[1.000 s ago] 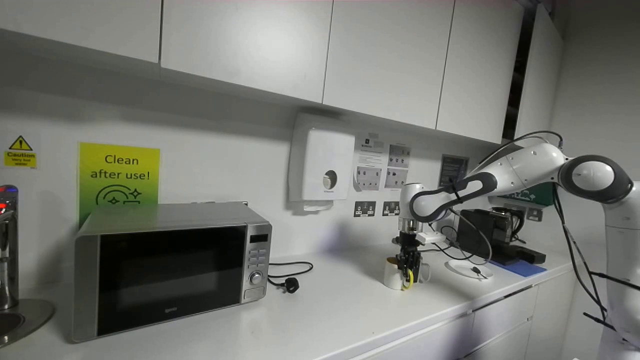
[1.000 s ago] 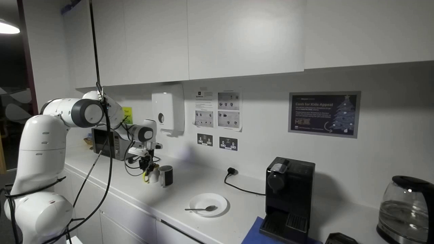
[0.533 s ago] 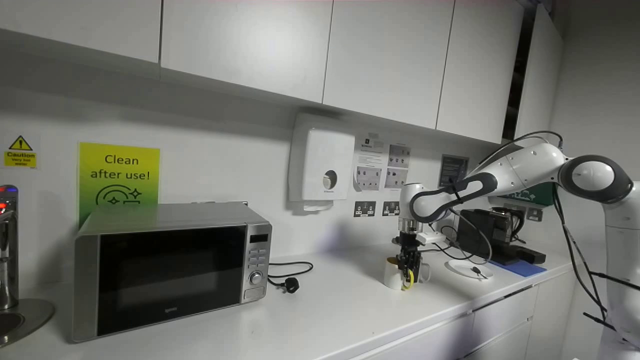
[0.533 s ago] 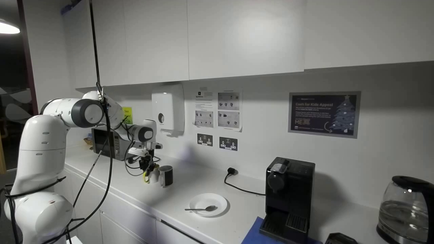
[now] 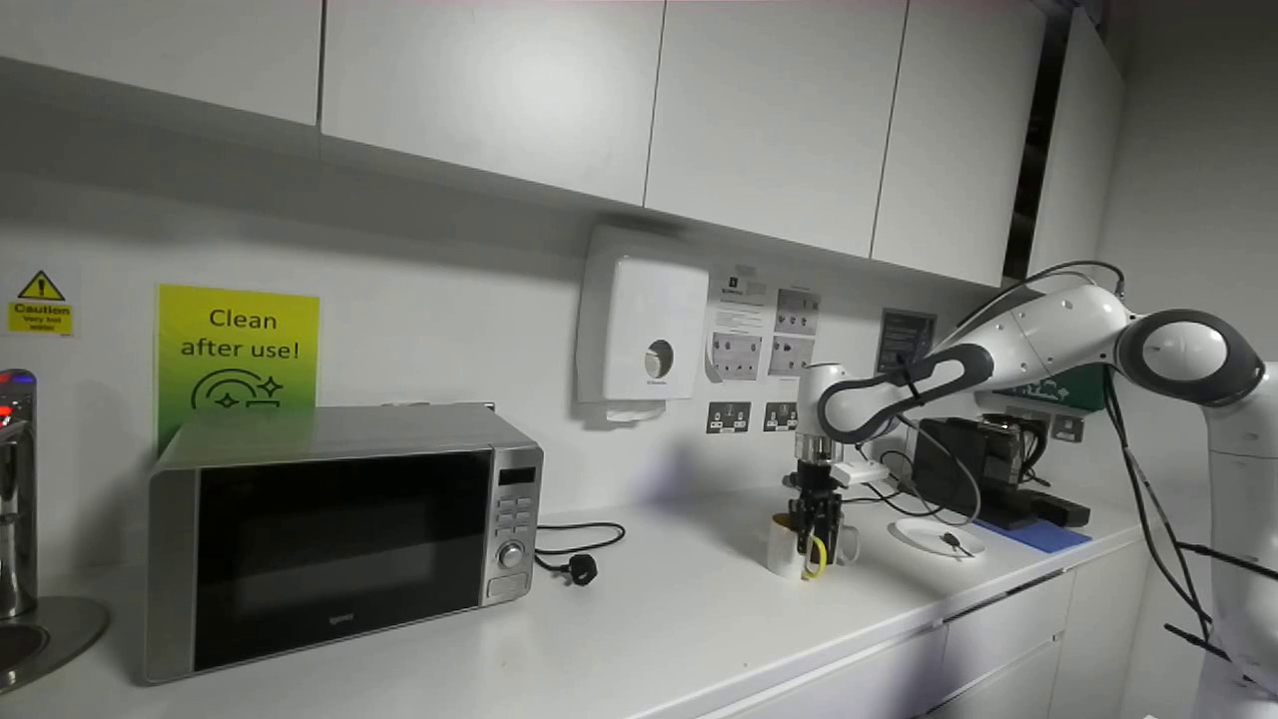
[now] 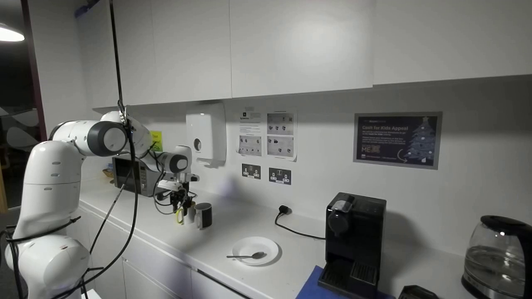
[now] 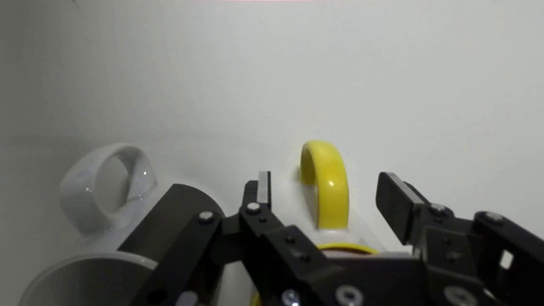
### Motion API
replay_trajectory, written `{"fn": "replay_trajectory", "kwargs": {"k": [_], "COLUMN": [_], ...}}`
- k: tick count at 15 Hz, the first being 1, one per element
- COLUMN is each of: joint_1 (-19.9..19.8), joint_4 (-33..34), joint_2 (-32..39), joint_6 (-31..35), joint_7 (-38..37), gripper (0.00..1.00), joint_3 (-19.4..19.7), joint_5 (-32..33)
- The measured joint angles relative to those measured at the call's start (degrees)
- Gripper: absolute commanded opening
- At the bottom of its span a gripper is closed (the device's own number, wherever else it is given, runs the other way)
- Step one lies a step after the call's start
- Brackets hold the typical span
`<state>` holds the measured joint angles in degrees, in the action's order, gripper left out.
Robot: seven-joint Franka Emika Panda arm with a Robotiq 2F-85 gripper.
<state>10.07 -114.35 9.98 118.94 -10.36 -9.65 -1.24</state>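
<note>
Jaws stand wide apart, astride the yellow handle (image 7: 333,187); careful, any sideways drift could knock the neighbouring mug (image 6: 205,216), standing so close by!

Yellow-green poster (image 5: 238,350): "Clean after use!"; yellow sticker (image 5: 40,312): "Caution"; dark poster (image 6: 397,140): "Cash for Kids Appeal"

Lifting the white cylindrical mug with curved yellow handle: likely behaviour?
The white mug looks ceramic, so probably stiff. Its yellow handle shows a glossy highlight, so may be slippery; it's on one side, so lifting there could tilt the mug.
</note>
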Motion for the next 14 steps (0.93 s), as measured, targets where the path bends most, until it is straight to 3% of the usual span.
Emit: {"fn": "replay_trajectory", "kwargs": {"k": [2, 3, 8, 9, 14], "joint_1": [0.2, 0.3, 0.6, 0.6, 0.6], "joint_4": [0.4, 0.6, 1.3, 1.4, 1.5], "joint_2": [0.0, 0.0, 0.0, 0.0, 0.0], "joint_6": [-0.3, -0.3, -1.7, -2.0, -2.4], "joint_7": [0.0, 0.0, 0.0, 0.0, 0.0], "gripper": [0.49, 0.43, 0.04, 0.01, 0.05], "joint_3": [0.0, 0.0, 0.0, 0.0, 0.0], "joint_5": [0.0, 0.0, 0.0, 0.1, 0.2]}}
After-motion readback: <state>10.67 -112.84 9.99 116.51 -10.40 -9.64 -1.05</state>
